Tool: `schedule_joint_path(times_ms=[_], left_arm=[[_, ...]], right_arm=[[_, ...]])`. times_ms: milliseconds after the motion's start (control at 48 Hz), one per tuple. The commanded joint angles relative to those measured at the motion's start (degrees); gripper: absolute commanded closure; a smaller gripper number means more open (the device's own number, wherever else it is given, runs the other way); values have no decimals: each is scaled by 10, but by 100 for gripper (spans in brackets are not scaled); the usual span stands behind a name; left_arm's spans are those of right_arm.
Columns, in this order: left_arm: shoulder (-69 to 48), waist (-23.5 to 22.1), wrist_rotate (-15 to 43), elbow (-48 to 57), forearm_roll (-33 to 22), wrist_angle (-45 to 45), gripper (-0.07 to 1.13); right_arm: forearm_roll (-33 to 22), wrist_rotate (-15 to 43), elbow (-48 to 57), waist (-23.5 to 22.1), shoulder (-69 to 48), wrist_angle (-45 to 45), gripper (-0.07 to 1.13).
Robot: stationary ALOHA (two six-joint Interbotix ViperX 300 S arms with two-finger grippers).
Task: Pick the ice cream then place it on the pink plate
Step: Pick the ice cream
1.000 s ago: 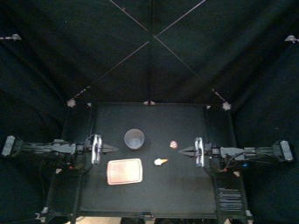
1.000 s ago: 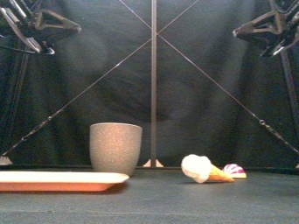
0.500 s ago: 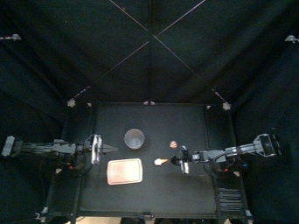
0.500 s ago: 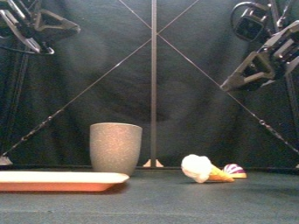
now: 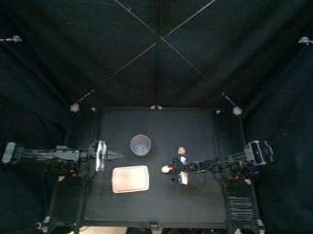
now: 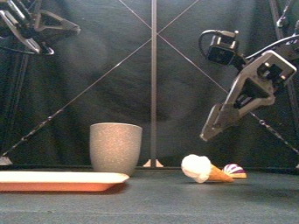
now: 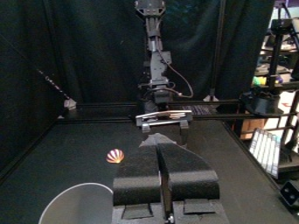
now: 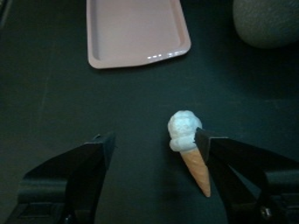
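Observation:
The ice cream (image 6: 207,169), a white scoop on an orange cone, lies on its side on the table right of centre. My right gripper (image 6: 212,133) hangs tilted above it with its jaws open. In the right wrist view the ice cream (image 8: 187,150) lies just ahead of the right gripper (image 8: 152,138), nearer one jaw, untouched. The flat pink plate (image 6: 59,180) lies at the front left, and also shows as the pink plate (image 5: 130,179) from above. My left gripper (image 7: 163,150) rests shut at the table's left side, holding nothing.
A tall grey speckled cup (image 6: 115,146) stands behind the plate, left of the ice cream. A small striped shell (image 6: 236,169) lies just right of the cone's tip. In the left wrist view the shell (image 7: 115,156) sits to the left of the shut jaws.
The right arm has swung in from the table's right side and come down over the ice cream. The left arm, the ice cream, the cup and the plate have stayed put.

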Motion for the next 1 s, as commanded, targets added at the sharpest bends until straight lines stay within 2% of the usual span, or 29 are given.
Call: schedule_joint_path(times_ms=[21, 208, 729, 833, 1000], left_arm=[[1, 1, 1, -6, 1, -5, 109], [1, 1, 1, -5, 1, -5, 109], [1, 1, 1, -5, 1, -2, 109], [1, 1, 1, -5, 1, -2, 109], [1, 1, 1, -5, 1, -2, 109]], right_arm=[[-2, -1, -14, -9, 9, 1, 3], [-4, -2, -16, -40, 35, 4, 3], [-11, -1, -61, -49, 113, 14, 7], [-12, -4, -69, -50, 115, 19, 15], [-21, 1, -83, -53, 113, 28, 43]])
